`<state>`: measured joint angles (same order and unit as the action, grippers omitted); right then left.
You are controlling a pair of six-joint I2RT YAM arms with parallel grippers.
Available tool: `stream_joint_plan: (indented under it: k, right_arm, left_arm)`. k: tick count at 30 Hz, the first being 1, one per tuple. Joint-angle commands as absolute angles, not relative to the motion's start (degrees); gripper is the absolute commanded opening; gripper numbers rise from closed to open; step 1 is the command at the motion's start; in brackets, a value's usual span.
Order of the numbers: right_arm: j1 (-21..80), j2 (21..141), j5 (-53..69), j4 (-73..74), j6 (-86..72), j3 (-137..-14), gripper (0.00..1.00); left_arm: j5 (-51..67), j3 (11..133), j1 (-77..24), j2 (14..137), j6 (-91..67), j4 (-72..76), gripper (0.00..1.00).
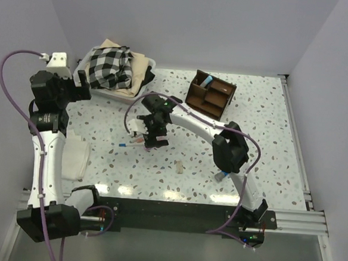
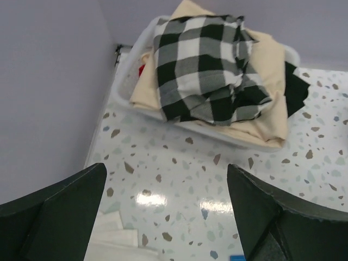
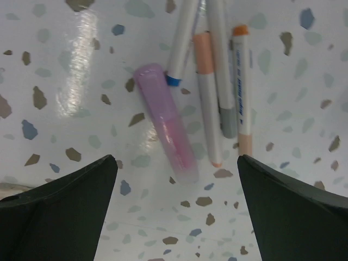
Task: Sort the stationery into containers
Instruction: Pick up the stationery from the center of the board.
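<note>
My right gripper (image 1: 152,136) is open and empty, hovering just above a cluster of pens (image 1: 134,141) on the table's middle left. In the right wrist view the gripper (image 3: 175,162) has its jaws wide apart. Beyond them lie a pink marker (image 3: 166,130), a white pen with a blue tip (image 3: 182,46), a grey-capped pen (image 3: 227,87) and two white markers with orange ends (image 3: 243,89). A beige stub (image 1: 179,167) lies alone nearer the front. The dark brown organizer (image 1: 210,95) stands at the back, a light blue item (image 1: 207,80) in one compartment. My left gripper (image 1: 84,87) is open and empty.
A white tub (image 1: 143,80) of checked cloth (image 2: 206,70) stands at the back left, in front of my left gripper (image 2: 166,168). A folded white cloth (image 1: 74,158) lies at the left edge. A small blue-grey piece (image 1: 218,176) sits beside the right arm.
</note>
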<state>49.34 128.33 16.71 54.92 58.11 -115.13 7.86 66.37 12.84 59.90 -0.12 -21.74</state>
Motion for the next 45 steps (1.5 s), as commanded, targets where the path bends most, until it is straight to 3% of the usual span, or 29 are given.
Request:
stream_joint_plan:
  k: [1, 6, 9, 15, 19, 36, 37, 38, 42, 45]
  right_arm:
    - [51.0, 125.5, 18.9, 54.5, 67.1, -112.2, 0.96]
    - [52.2, 126.9, 18.7, 49.7, 70.6, -111.6, 0.89]
    - [52.5, 130.9, 18.9, 53.8, 69.9, -117.5, 0.79]
    - [53.2, 133.4, 18.1, 53.9, 69.0, -119.2, 0.71]
    - [54.1, 134.3, 19.2, 56.8, 68.6, -119.4, 0.61]
    - [54.1, 136.5, 16.5, 54.4, 67.0, -114.8, 0.48]
    - [54.1, 136.7, 16.5, 54.4, 66.6, -114.7, 0.45]
    - [54.0, 137.7, 16.3, 55.7, 66.1, -115.4, 0.32]
    - [53.6, 141.2, 16.7, 62.5, 63.5, -123.7, 0.00]
    - [52.6, 139.5, 16.3, 65.6, 62.7, -127.1, 0.00]
  left_arm:
    - [6.2, 63.2, 16.8, 57.9, -5.1, -25.7, 0.98]
    - [6.2, 62.3, 17.1, 57.0, -2.8, -26.6, 0.98]
    - [6.2, 62.1, 17.1, 57.6, -2.5, -27.1, 0.98]
    - [7.2, 61.8, 16.4, 58.5, -1.9, -26.3, 0.97]
    - [7.2, 61.4, 16.4, 58.8, -1.6, -24.8, 0.97]
    - [8.4, 61.9, 16.4, 59.9, -1.9, -24.3, 0.98]
    - [8.5, 61.9, 16.4, 59.9, -2.1, -24.2, 0.98]
    - [8.8, 61.8, 16.4, 59.9, -2.3, -24.1, 0.98]
    - [10.1, 61.4, 16.3, 60.0, -2.8, -23.9, 0.97]
    - [11.8, 61.6, 16.3, 61.2, -3.0, -23.6, 0.96]
